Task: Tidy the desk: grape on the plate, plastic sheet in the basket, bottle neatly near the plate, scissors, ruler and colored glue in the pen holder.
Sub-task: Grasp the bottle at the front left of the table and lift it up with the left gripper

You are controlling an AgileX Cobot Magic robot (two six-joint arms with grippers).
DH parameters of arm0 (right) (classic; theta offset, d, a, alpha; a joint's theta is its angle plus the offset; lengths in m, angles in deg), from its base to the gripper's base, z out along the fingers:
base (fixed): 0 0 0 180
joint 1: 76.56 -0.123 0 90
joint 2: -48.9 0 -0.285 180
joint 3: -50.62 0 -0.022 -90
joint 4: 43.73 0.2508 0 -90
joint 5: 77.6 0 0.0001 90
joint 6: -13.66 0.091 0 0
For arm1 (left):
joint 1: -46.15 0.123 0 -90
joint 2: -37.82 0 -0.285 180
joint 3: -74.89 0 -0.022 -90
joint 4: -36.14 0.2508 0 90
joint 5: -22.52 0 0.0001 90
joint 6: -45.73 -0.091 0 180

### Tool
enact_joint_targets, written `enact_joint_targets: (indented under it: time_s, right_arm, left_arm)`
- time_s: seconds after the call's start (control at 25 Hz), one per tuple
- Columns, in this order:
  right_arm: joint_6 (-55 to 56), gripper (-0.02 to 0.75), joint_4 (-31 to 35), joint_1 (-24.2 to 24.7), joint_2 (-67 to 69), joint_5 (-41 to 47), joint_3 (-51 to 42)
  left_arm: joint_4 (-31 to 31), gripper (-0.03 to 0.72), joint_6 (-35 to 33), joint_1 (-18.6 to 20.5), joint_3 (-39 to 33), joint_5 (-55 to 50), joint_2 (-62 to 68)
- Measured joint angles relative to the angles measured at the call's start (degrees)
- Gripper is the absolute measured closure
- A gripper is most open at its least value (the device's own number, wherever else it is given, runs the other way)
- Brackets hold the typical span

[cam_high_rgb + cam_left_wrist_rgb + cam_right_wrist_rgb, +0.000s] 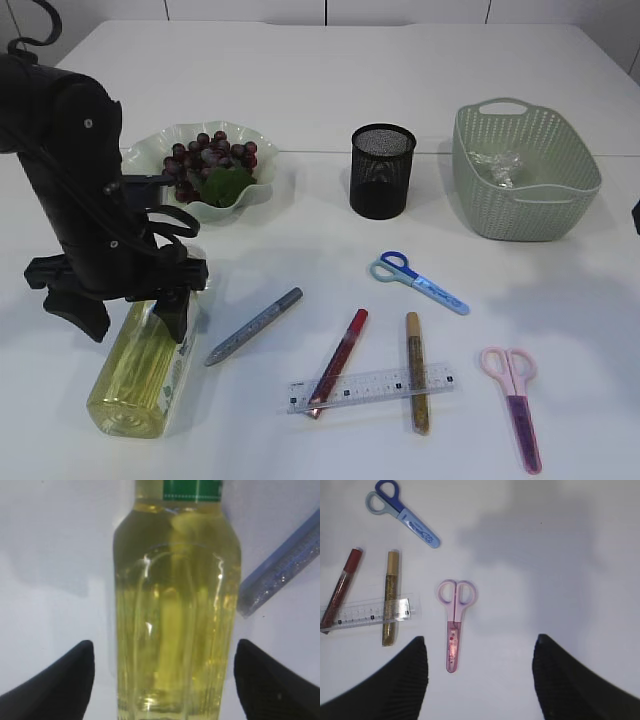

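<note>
A bottle (140,375) of yellow liquid lies on its side at the front left of the table. My left gripper (128,315) is down over it and open. In the left wrist view the bottle (175,605) runs between the two fingertips (70,680) with bare table showing on both sides. The grape (210,160) lies on the green plate (150,150). The plastic sheet (497,165) is in the basket (525,200). My right gripper (480,645) hangs open over bare table beside the pink scissors (454,620). Blue scissors (418,280), a ruler (370,388) and three glue pens lie loose.
The black mesh pen holder (382,170) stands between plate and basket. A silver glue pen (255,325) lies just right of the bottle. The red pen (338,360) and the gold pen (416,370) cross the ruler. The pink scissors (515,400) are at the front right.
</note>
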Motion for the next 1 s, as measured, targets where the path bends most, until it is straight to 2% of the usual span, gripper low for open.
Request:
enact_joint_targets:
  time_s: [1.0]
  right_arm:
    - [-0.12,0.225,0.0,0.0,0.0,-0.17,0.0]
  left_arm:
    - [-0.45,0.076,-0.15,-0.03,0.0,0.3,5.27]
